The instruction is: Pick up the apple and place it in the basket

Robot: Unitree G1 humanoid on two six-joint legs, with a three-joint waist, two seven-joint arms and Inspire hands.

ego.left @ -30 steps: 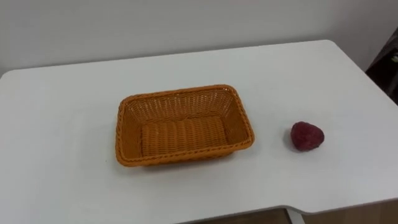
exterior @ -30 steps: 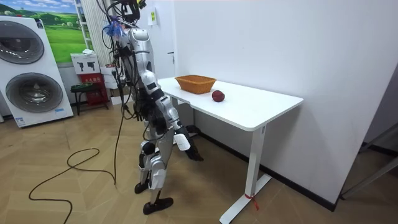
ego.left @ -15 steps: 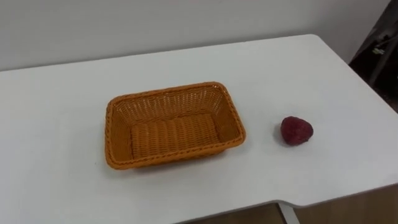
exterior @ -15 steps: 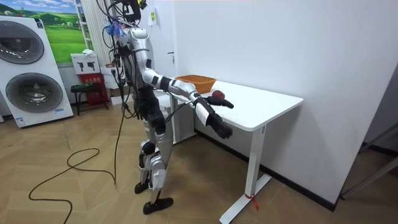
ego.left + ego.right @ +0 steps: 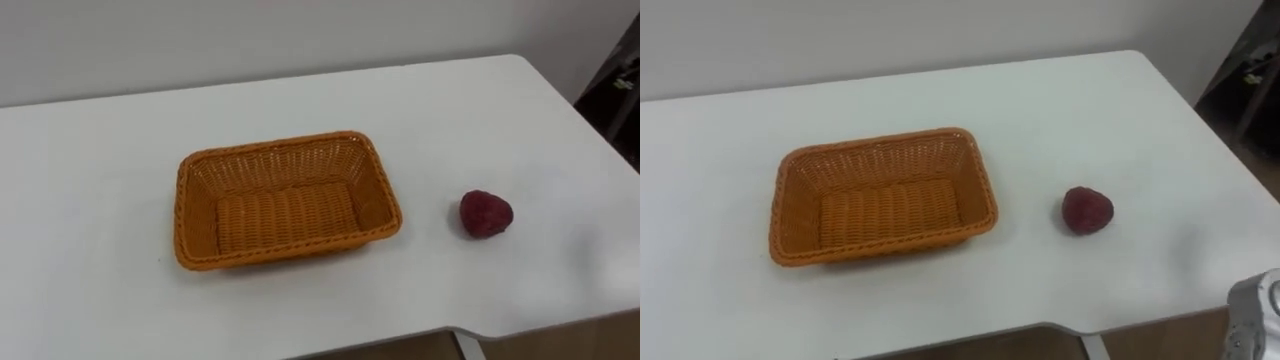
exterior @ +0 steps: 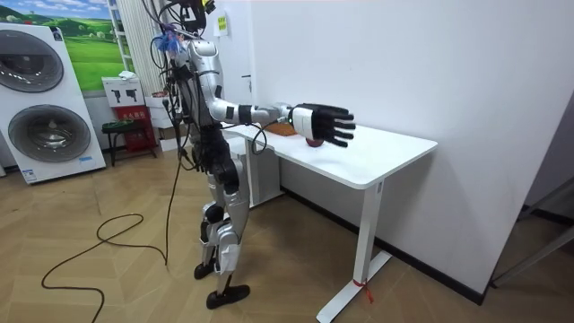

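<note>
Left of the apple (image 5: 486, 214), a wicker basket (image 5: 280, 165)

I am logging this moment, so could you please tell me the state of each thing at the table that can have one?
Basket: upright on the table, empty.
Apple: lying on the table to the basket's right, clear of it, not held.
Right hand: raised, open with fingers spread, holding nothing.

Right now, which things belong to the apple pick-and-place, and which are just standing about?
Job: apple on the white table; wicker basket, empty, likely target; right hand, open, outstretched near the table.
Standing about: washing machines; stool; wall poster.
</note>
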